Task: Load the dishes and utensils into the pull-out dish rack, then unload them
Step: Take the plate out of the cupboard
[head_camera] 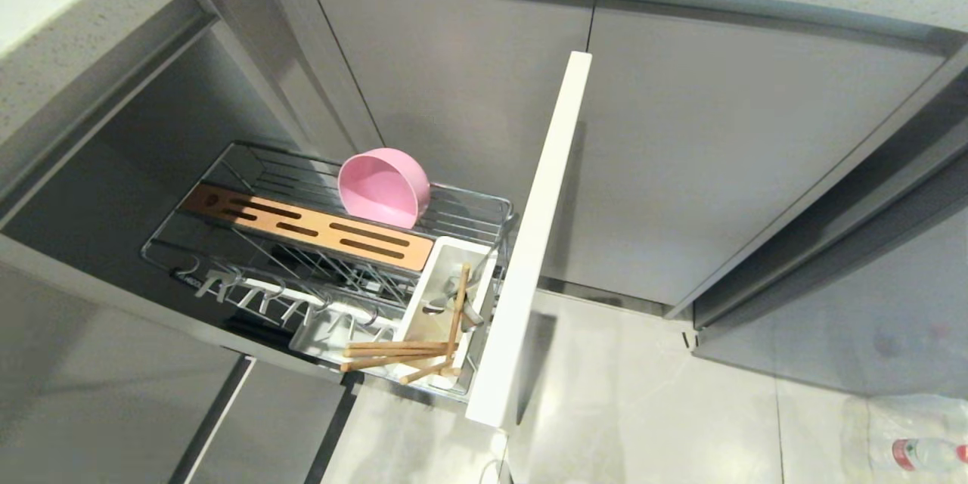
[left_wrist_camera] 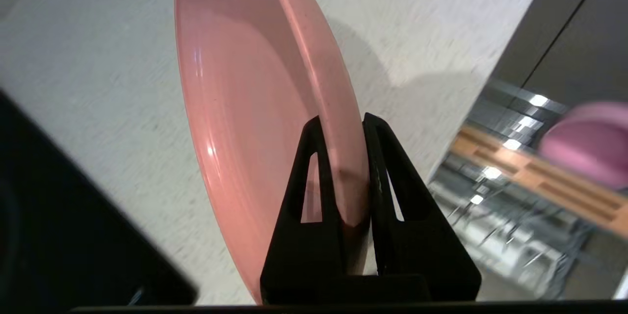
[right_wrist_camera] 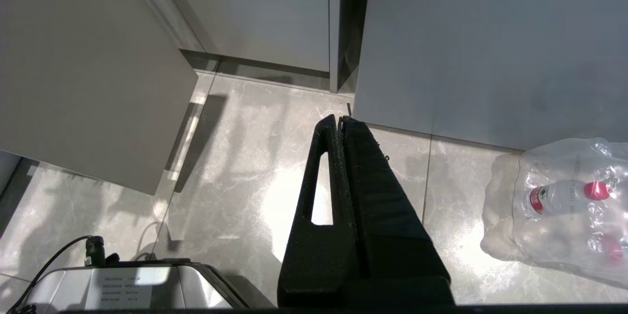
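In the left wrist view my left gripper (left_wrist_camera: 342, 122) is shut on the rim of the pink oval plate (left_wrist_camera: 245, 83). It holds the plate on edge over the speckled countertop (left_wrist_camera: 98, 83), off to the side of the rack. The pull-out dish rack (head_camera: 227, 166) stands pulled out, and the pink bowl (head_camera: 384, 187) rests tilted on its wires behind the wooden strip (head_camera: 302, 227). Wooden chopsticks (head_camera: 397, 352) lie across the near end of the white caddy (head_camera: 442, 261). My right gripper (right_wrist_camera: 339, 118) hangs shut and empty over the floor. Neither arm shows in the head view.
The rack's narrow white cabinet front (head_camera: 529, 242) juts out toward me on the rack's right. Grey cabinet doors (head_camera: 718, 151) close the corner behind it. A plastic-wrapped pack of water bottles (right_wrist_camera: 564, 196) lies on the tiled floor at the right.
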Available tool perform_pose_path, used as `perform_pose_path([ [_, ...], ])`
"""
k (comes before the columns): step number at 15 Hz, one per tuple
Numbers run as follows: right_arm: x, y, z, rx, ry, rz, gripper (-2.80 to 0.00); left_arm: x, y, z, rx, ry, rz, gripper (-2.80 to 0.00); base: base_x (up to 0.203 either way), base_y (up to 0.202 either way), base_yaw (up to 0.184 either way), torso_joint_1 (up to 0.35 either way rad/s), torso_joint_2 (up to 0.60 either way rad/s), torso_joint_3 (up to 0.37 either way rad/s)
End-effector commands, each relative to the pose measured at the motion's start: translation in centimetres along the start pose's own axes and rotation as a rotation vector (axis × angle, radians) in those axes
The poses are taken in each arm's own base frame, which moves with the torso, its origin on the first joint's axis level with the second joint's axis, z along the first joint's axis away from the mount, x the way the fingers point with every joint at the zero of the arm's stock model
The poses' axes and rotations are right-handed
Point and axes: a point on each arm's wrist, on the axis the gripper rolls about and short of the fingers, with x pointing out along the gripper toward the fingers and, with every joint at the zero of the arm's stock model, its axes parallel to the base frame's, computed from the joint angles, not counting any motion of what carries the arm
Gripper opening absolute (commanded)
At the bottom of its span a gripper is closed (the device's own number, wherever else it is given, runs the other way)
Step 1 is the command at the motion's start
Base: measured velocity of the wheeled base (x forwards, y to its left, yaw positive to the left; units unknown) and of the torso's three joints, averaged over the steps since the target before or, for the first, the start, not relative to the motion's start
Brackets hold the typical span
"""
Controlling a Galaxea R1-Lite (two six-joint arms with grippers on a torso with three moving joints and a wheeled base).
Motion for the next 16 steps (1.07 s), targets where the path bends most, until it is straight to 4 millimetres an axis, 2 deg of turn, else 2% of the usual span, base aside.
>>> perform_pose_path([
  [1, 0.0, 0.0, 0.0, 0.001, 0.002, 0.000, -2.80, 0.2, 0.0, -0.4, 0.036, 0.048, 0.023, -2.80, 0.000, 0.000, 0.000, 0.000, 0.00, 0.000],
  [5, 0.0, 0.0, 0.0, 0.001, 0.002, 0.000, -2.80, 0.8, -0.1, -0.7, 0.088, 0.097, 0.043, -2.80, 0.000, 0.000, 0.000, 0.000, 0.00, 0.000],
  [16, 0.0, 0.0, -0.1, 0.001, 0.003, 0.000, -2.80, 5.2, -0.3, -1.0, 0.336, 0.252, 0.135, -2.80, 0.000, 0.000, 0.000, 0.000, 0.00, 0.000],
])
